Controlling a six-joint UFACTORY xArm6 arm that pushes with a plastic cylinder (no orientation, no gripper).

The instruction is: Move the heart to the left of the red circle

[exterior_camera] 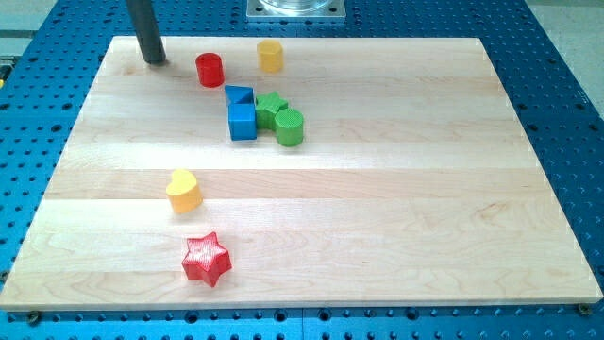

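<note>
The yellow heart (183, 191) lies at the lower left of the wooden board. The red circle (209, 69) stands near the view's top, left of centre. My tip (154, 60) rests on the board at the top left, a short way left of the red circle and far above the heart. It touches no block.
A yellow hexagon-like block (271, 56) sits right of the red circle. Two blue blocks (242, 121) (239, 94) and two green blocks (290, 127) (271, 107) cluster below it. A red star (206, 259) lies near the bottom edge, below the heart. A metal mount (295, 8) is at the top.
</note>
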